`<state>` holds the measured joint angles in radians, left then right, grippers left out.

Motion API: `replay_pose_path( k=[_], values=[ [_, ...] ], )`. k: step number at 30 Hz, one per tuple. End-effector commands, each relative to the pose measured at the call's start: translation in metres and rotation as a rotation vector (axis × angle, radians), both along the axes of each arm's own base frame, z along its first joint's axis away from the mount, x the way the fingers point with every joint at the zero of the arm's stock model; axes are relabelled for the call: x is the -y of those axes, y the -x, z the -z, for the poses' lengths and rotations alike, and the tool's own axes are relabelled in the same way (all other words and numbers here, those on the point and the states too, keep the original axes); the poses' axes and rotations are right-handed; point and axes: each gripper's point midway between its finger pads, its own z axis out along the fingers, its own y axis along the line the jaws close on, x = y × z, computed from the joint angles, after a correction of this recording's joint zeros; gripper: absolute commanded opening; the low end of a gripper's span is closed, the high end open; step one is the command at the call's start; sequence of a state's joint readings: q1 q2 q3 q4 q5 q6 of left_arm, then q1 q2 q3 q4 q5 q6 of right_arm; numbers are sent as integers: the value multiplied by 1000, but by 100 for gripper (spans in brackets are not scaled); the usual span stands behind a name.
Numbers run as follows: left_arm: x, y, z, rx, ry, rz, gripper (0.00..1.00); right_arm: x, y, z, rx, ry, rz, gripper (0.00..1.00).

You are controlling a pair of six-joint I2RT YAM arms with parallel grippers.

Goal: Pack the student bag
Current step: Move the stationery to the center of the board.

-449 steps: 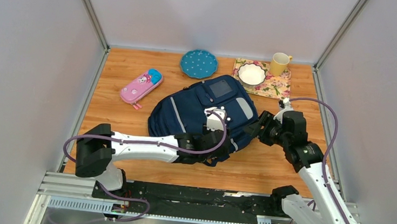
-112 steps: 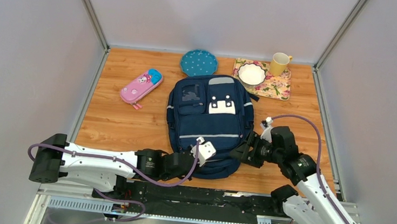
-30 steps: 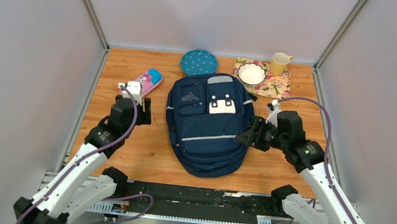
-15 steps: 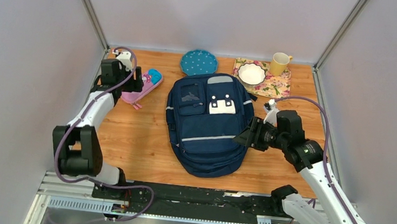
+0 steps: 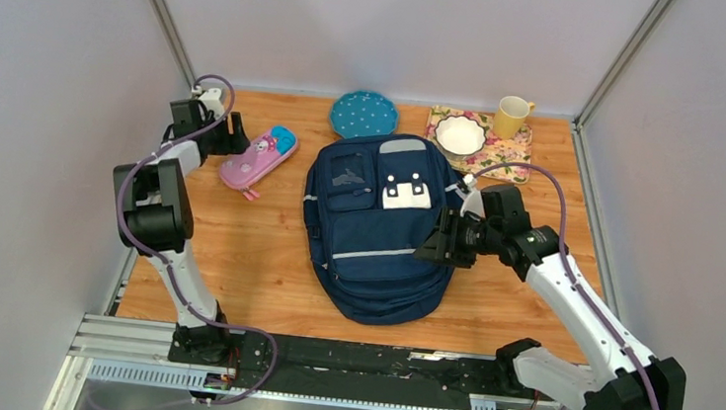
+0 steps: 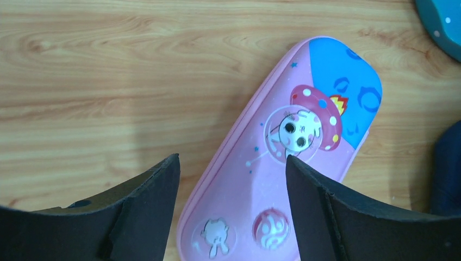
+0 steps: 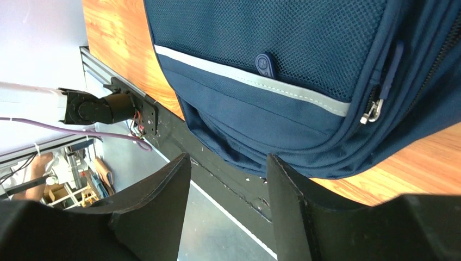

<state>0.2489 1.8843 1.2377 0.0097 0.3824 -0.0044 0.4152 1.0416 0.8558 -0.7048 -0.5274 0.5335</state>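
a: left claw?
b: spread wide, gripping nothing. the pink pencil case sits right beneath it, long axis slanting across the gap.
a: right claw?
b: also spread and empty, at the student bag's side, so that arm's nearer. the bag lies flat, lengthwise away from the bases, zips apparently closed.
a: the white bowl beyond?
b: looks empty.

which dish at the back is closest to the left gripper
The round teal dotted plate; the white scalloped bowl and yellow mug sit farther right.
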Motion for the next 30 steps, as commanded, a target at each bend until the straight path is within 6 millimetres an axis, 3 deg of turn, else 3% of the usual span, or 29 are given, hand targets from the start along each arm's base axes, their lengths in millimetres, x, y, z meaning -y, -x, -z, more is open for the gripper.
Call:
replay_pose_path(
  k=[1,3,8,14,20,23,24,26,27,30],
  values=[
    [4,-23,3,30,58,83,78,-13,-13,-22,65,-50,-78,56],
    [10,-25,17,-19,123,132,78,-14,-14,-23,65,-46,-89,56],
    [27,-3,46,-174,243,181,79,-16,-18,-28,77,-47,-100,56],
    [53,40,57,-279,333,279,79,-18,-20,-36,102,-62,-105,56],
    [77,100,62,-332,397,328,79,-19,-12,-44,108,-96,-108,56],
    [86,130,60,-362,420,305,65,-20,-8,-49,116,-125,-103,56],
    [92,148,60,-373,437,294,55,-19,-7,-49,121,-129,-102,56],
    [96,160,61,-368,455,241,42,-19,-3,-50,118,-143,-97,56],
    [101,178,62,-381,466,219,37,-19,-2,-51,121,-151,-97,56],
    [109,199,64,-372,426,166,23,-19,3,-52,115,-171,-92,56]
  ],
)
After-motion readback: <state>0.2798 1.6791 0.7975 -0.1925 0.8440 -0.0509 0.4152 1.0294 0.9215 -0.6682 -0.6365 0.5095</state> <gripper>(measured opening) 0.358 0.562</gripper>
